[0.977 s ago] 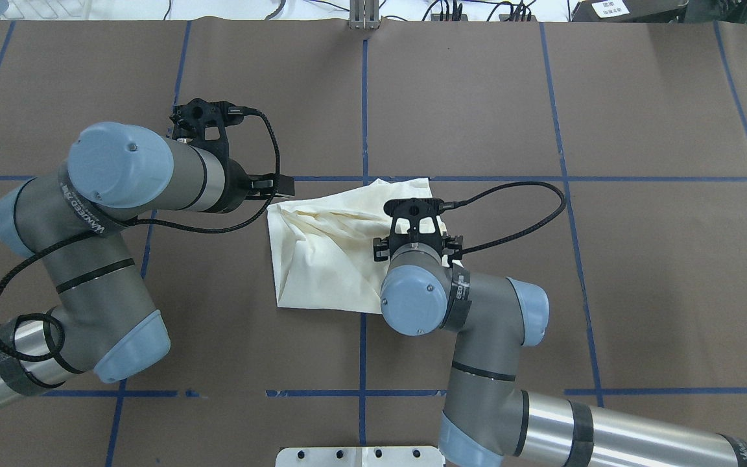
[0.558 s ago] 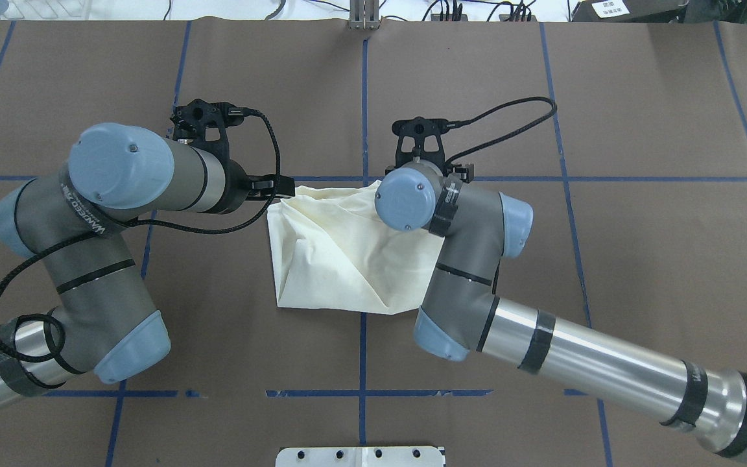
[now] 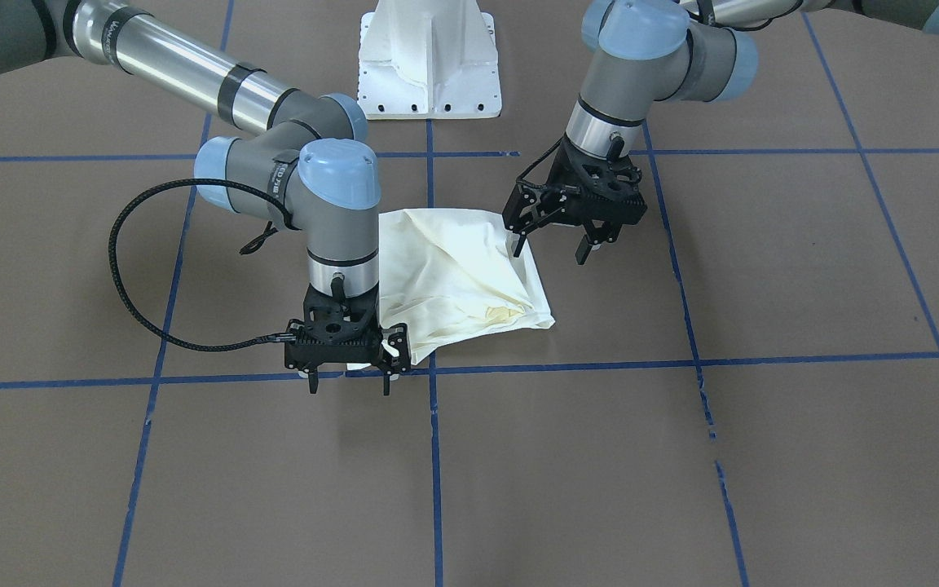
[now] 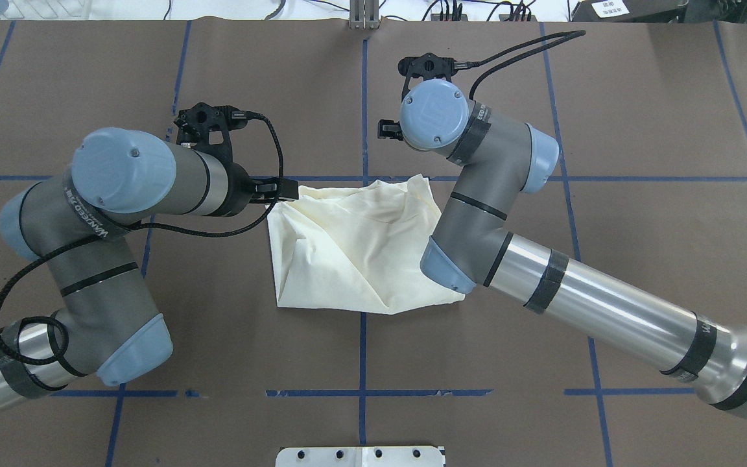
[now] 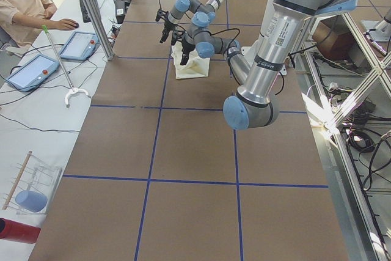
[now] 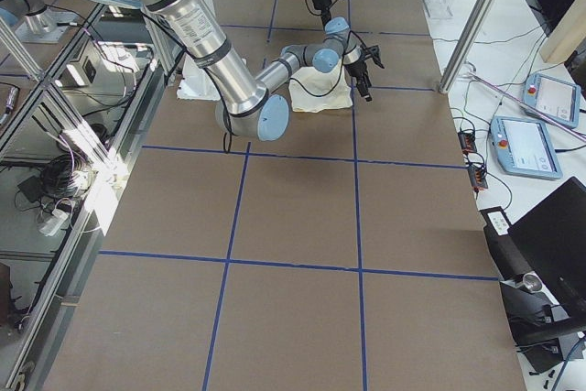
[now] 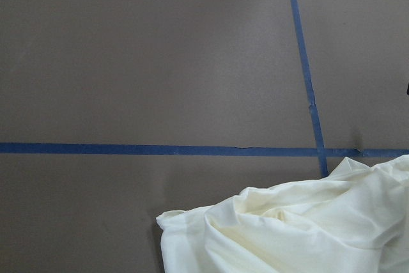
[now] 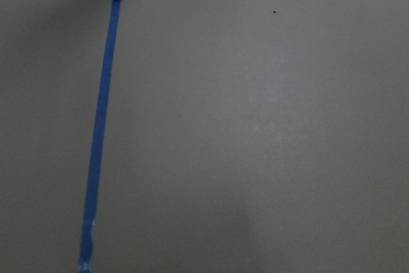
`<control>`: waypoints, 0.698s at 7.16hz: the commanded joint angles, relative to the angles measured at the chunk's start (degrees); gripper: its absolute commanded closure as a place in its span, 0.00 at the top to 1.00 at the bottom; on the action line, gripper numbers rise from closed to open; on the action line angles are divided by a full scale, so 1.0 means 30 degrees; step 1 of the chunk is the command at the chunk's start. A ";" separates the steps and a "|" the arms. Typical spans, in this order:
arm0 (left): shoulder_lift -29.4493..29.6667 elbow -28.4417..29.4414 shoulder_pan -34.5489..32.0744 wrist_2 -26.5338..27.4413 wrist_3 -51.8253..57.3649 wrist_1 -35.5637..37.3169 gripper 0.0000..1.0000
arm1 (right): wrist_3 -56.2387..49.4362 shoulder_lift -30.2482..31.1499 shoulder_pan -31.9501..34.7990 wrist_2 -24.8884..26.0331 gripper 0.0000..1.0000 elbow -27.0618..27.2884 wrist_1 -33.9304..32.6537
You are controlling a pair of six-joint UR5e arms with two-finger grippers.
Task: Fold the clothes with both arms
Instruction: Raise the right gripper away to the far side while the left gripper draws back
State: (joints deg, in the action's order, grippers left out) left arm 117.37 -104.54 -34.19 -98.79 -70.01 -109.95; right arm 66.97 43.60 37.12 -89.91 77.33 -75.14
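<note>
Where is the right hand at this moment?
In the front-facing view the right hand is on the view's left, open, above the blue tape line beside the corner of the shirt farthest from the pedestal.

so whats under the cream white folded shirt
Only the brown paper-covered table and a blue tape line running beneath the cream-white shirt; anything within its folds is covered.

**Both grippers open, arms bent inward**

Seen from overhead, the left arm (image 4: pixel 114 214) comes in at 8 o'clock, folds at the elbow and turns its wrist toward 3 o'clock. The left gripper (image 3: pixel 551 244) hangs low and tilted, its jaws apart. The right arm (image 4: pixel 581 292) comes in at 4 o'clock and stretches toward 11 o'clock, with its wrist cap facing up. The right gripper (image 3: pixel 348 381) points straight down, its jaws spread wide.
</note>
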 commanded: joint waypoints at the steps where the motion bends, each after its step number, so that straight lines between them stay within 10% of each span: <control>1: -0.0361 0.1322 0.0321 0.0000 0.0105 -0.3726 1.00 | -0.0259 0.0232 0.0897 -0.2430 1.00 0.0589 -0.0032; 5: -0.1653 0.4050 0.1611 -0.0610 0.2474 -1.2204 1.00 | -0.0261 0.0702 0.1016 -0.2433 1.00 0.0941 0.0115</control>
State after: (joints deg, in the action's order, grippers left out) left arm 112.64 -94.78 -29.99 -99.33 -64.61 -141.00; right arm 66.19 45.41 40.04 -97.17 80.03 -74.93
